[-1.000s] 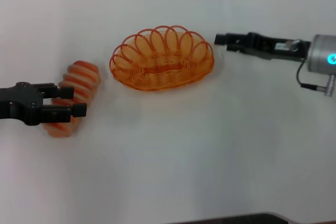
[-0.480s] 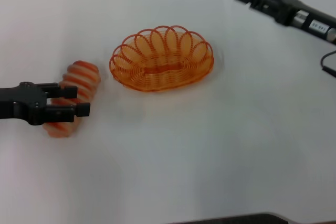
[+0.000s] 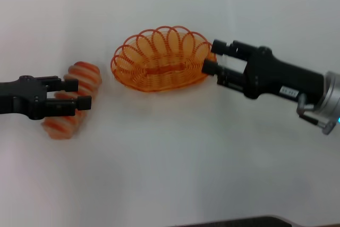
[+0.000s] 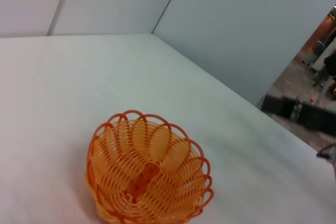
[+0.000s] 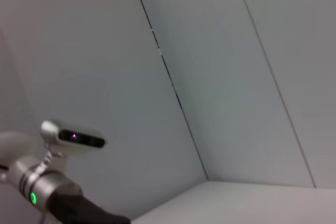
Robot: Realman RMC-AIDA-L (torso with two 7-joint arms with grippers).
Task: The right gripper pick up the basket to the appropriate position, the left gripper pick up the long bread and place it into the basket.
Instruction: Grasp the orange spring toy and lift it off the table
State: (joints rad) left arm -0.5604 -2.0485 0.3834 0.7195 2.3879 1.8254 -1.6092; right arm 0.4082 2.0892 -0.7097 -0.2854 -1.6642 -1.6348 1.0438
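Right gripper [image 3: 211,58] part open at basket [image 3: 162,59] rim; left gripper [image 3: 75,93] spread wide over long bread [image 3: 79,75].

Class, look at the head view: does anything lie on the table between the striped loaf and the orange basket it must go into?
Nothing visible does. Only bare white table separates the long bread from the basket.
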